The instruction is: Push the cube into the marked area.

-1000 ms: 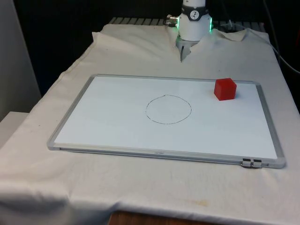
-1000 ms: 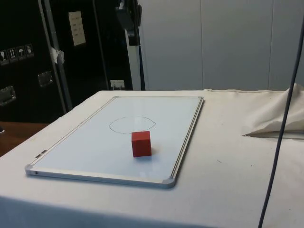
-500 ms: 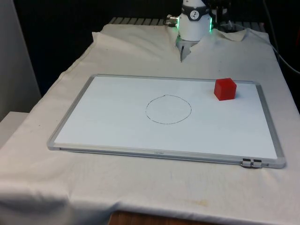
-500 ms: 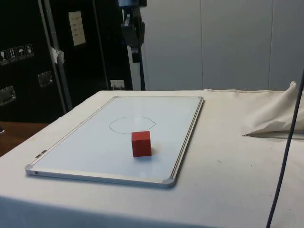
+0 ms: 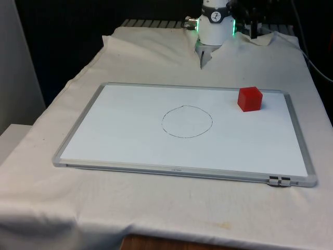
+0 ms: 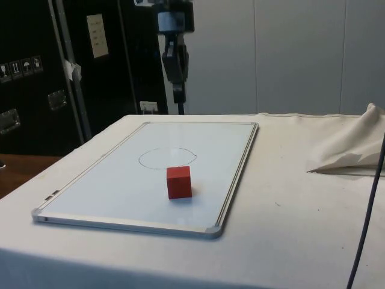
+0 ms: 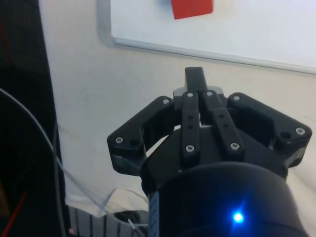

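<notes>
Front view first: a red cube [image 5: 250, 99] sits on a whiteboard [image 5: 130, 151] lying flat on the white cloth [image 5: 156, 224], close to the board's far edge and toward the front view's right. A hand-drawn circle [image 5: 187, 121] marks the middle of the board, and the cube rests well outside it, apart from the line, on the front view's right of the ring. Up at the far end of the table the black gripper [image 5: 253, 32] hangs above the cloth, beyond the board's far edge and roughly behind the cube, touching nothing. From the side view, the gripper [image 6: 178, 96] points straight down, high over the near part of the table, with the cube [image 6: 179, 182] nearer the camera than the circle [image 6: 168, 158] and close to the board's near end. Looking along the wrist view, the two fingers [image 7: 190, 116] are pressed together with no gap between them and hold nothing; past their tips lie the bare cloth, the board's grey frame [image 7: 197, 49] and part of the cube [image 7: 192, 8].
</notes>
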You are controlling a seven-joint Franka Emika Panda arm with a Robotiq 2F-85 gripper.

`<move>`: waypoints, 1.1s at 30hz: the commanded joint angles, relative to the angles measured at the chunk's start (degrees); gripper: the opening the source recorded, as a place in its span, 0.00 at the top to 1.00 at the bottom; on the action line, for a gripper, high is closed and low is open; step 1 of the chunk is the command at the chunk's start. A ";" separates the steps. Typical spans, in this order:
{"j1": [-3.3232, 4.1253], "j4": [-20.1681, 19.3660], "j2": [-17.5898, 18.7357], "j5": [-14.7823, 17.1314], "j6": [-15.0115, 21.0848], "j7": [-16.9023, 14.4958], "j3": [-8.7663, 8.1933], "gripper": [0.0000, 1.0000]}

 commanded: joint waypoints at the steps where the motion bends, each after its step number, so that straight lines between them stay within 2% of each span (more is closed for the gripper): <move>1: 0.06 -0.40 0.06 0.34 0.52 -0.34 0.23 1.00; 2: 0.34 -1.20 0.06 1.49 1.95 -0.92 0.63 1.00; 8: 0.57 -3.27 0.40 3.27 5.04 -1.43 2.64 1.00; 9: 0.57 -3.50 0.40 3.44 5.44 -1.38 2.98 1.00; 10: 0.23 -3.27 0.34 2.69 4.53 -1.20 2.86 1.00; 11: 0.63 -3.78 0.46 3.61 5.90 -1.26 3.38 1.00; 14: 0.74 -4.58 0.80 4.41 7.62 -1.09 4.81 1.00; 17: 0.80 -5.16 1.20 4.70 9.00 -0.74 5.96 1.00; 18: 0.46 -4.93 1.15 4.30 8.02 -0.92 5.84 1.00; 19: 0.86 -5.33 1.38 4.81 9.51 -0.57 6.36 1.00; 25: 0.97 -6.19 3.38 5.10 13.24 1.03 9.51 1.00; 26: 0.57 -6.13 3.15 4.76 12.32 0.80 9.57 1.00; 27: 0.97 -6.25 3.78 5.10 13.75 1.32 9.97 1.00; 28: 0.97 -6.25 4.64 5.04 14.78 1.95 10.89 1.00; 33: 1.03 -6.02 7.10 4.87 17.59 3.44 12.95 1.00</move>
